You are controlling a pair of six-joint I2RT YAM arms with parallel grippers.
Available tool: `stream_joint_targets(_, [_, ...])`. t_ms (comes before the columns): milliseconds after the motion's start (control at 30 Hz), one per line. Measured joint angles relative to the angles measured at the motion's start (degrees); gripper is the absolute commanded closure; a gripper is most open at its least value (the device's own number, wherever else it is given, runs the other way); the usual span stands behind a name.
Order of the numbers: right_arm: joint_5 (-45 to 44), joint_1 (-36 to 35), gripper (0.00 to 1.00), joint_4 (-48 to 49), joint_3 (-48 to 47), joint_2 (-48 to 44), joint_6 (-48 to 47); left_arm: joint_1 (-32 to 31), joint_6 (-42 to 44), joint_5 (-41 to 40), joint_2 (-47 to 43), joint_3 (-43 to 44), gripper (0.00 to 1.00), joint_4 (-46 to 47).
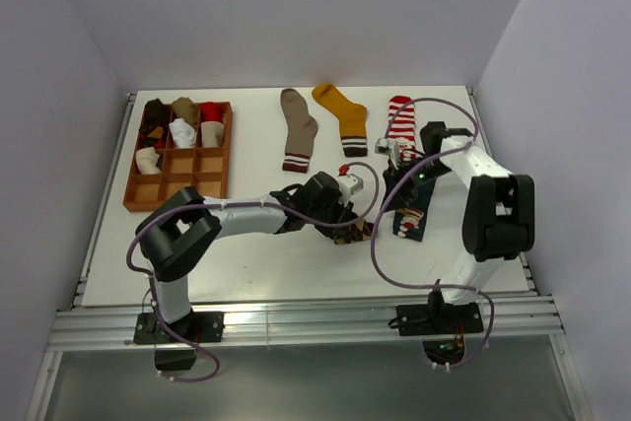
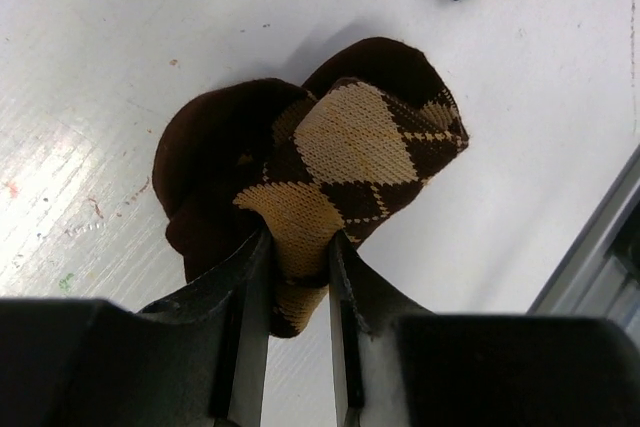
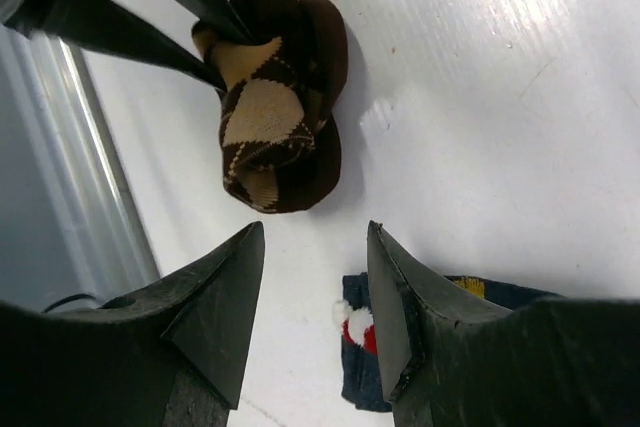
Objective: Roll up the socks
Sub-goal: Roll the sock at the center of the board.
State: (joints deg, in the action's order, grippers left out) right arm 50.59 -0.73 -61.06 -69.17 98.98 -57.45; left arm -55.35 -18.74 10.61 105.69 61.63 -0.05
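Right now the left gripper (image 2: 298, 252) has a tight pinch on the soft brown knit sock with tan diamonds (image 2: 350, 147). Its two black fingers are partly closed, with a fold of cloth squeezed between them. That sock is bunched into a fat lump, about half rolled, sitting on the smooth white table (image 2: 120, 47). From the left fingers the lump spreads out toward 1 o'clock.

The right gripper (image 3: 315, 237) is partly open and holds nothing. In its own view the lump sits near, at 11 o'clock from its fingertips, not touching them, and runs long from 12 to 6 o'clock. So the left arm is the nearer one. I think the right would need to reach toward 11 o'clock to help tuck the roll. The knit looks thick and squashy, so it may spring loose.

A flat navy sock with a little red and white figure (image 3: 360, 382) lies behind the right fingertips at 6 o'clock
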Motion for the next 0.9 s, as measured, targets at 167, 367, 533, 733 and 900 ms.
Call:
stream_joint_targets(167, [-1.8, -0.1, 0.44, 9.1, 12.6, -11.8, -1.6, 1.6, 0.0, 4.0, 1.2, 3.0, 1.0, -4.9])
stream_joint_targets(367, [-3.2, -0.2, 0.38, 16.1, 22.2, -22.7, -7.1, 3.6, 0.5, 8.9, 3.1, 7.0, 1.0, -10.6])
stream_joint_targets(533, [-4.7, -2.2, 0.36, 20.2, 25.8, -28.9, -10.1, 4.6, 1.5, 12.1, 5.3, 10.5, 1.0, -14.9])
stream_joint_targets(733, [-8.7, -10.8, 0.33, 26.6, 33.2, -37.3, -11.1, 5.1, 2.8, 14.0, 6.8, 12.9, 1.0, -17.5])
stream_joint_targets(900, [-12.0, -18.0, 0.33, 30.3, 37.2, -40.5, -11.3, 5.3, 3.1, 15.4, 7.8, 14.1, 1.0, -18.8])
